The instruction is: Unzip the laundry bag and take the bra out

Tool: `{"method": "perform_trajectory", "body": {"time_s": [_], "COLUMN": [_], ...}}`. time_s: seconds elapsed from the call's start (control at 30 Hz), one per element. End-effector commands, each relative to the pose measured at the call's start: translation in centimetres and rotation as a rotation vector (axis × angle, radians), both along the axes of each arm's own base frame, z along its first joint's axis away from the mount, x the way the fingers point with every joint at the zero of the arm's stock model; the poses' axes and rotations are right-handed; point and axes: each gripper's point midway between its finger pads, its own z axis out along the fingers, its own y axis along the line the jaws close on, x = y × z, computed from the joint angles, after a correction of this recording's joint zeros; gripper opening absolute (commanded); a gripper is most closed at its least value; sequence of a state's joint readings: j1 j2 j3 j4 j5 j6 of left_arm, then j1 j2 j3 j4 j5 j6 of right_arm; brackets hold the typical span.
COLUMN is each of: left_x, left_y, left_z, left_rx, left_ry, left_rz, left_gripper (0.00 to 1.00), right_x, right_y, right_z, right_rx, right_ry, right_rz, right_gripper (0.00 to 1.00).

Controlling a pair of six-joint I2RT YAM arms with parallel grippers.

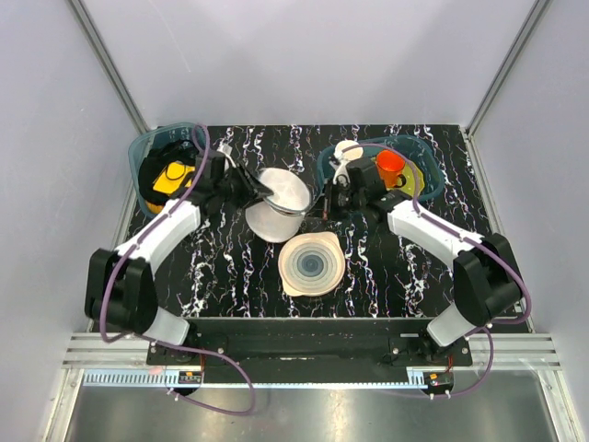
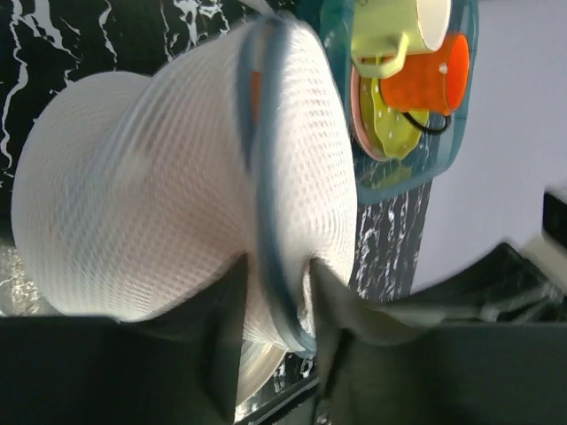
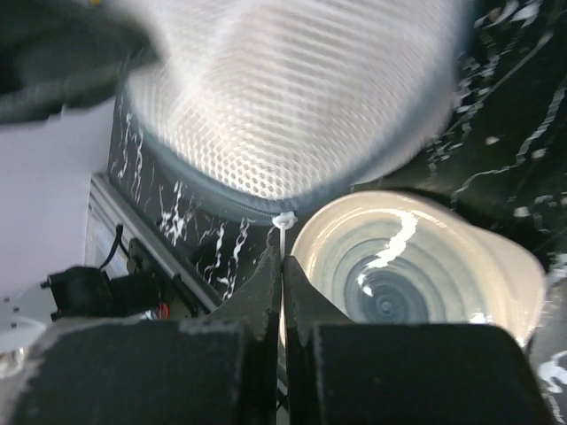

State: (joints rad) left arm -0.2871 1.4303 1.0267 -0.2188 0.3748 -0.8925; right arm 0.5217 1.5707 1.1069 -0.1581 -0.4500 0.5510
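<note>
— Black marbled table [image 1: 386, 267]: where's the laundry bag [image 1: 276, 207]?
— Mid-table, tilted up on its edge, just beside the ringed plate [image 1: 313, 264].
— Left pincer [image 2: 279, 267]?
— Loosely open around the bag's zipped rim.
— Right pincer [image 3: 283, 258]?
— Fully closed, a small white zip pull [image 3: 283, 221] pinched at its tips.

Overhead view, two wrist close-ups
Top camera looks steeply down over the whole table [image 1: 230, 276]; both wrist cameras — very near — share the laundry bag [image 1: 276, 204].
</note>
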Motion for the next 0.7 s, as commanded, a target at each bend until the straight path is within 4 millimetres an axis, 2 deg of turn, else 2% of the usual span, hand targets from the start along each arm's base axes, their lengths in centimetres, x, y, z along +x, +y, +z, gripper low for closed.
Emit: {"method": "perform_trajectory", "body": {"time_s": [0.0, 0.1, 0.13, 0.17, 0.27, 0.3, 0.33, 0.37, 0.4, 0.43, 0.5, 0.67], "left_x": [3.7, 3.5, 3.3, 2.6, 0.6, -0.4, -1.4, -2.0, -2.8, -3.4, -4.1, -3.6], "left_y": [1.0, 0.6, 0.6, 0.8, 1.3, 1.2, 0.9, 0.6, -0.4, -0.9, -2.7, -5.3], "left_z": [0.1, 1.5, 2.0, 3.6, 4.0, 5.2, 4.2, 4.0, 4.7, 3.7, 3.6, 1.1], "left_rx": [0.081, 0.065, 0.061, 0.051, 0.044, 0.022, 0.008, -0.002, -0.032, -0.038, -0.075, -0.085], "left_ry": [-0.024, -0.056, -0.067, -0.105, -0.103, -0.137, -0.104, -0.102, -0.116, -0.092, -0.089, -0.034], "left_rz": [0.003, -0.024, -0.023, -0.021, 0.002, 0.0, 0.006, 0.0, -0.014, -0.023, -0.058, -0.096], "left_gripper": [0.55, 0.9, 0.91, 0.92, 0.91, 0.89, 0.89, 0.88, 0.88, 0.88, 0.88, 0.87], "right_x": [-2.0, -2.3, -2.3, -2.2, -1.9, -1.9, -1.8, -1.8, -1.7, -1.7, -1.6, -1.5], "right_y": [2.6, 2.9, 2.9, 3.0, 3.1, 3.2, 3.3, 3.5, 3.6, 3.7, 3.8, 3.8], "right_z": [2.4, 3.0, 3.3, 3.4, 3.5, 3.5, 3.2, 3.1, 3.0, 2.8, 2.7, 3.1], "right_rx": [0.03, 0.051, 0.059, 0.062, 0.06, 0.061, 0.063, 0.066, 0.068, 0.068, 0.069, 0.076], "right_ry": [-0.046, -0.034, -0.035, -0.039, -0.043, -0.042, -0.037, -0.034, -0.032, -0.025, -0.021, -0.024], "right_rz": [0.073, 0.065, 0.056, 0.054, 0.053, 0.055, 0.059, 0.063, 0.064, 0.065, 0.065, 0.067], "right_gripper": [0.0, 0.0, 0.0, 0.0, 0.0, 0.0, 0.0, 0.0, 0.0, 0.0, 0.0, 0.0]}}
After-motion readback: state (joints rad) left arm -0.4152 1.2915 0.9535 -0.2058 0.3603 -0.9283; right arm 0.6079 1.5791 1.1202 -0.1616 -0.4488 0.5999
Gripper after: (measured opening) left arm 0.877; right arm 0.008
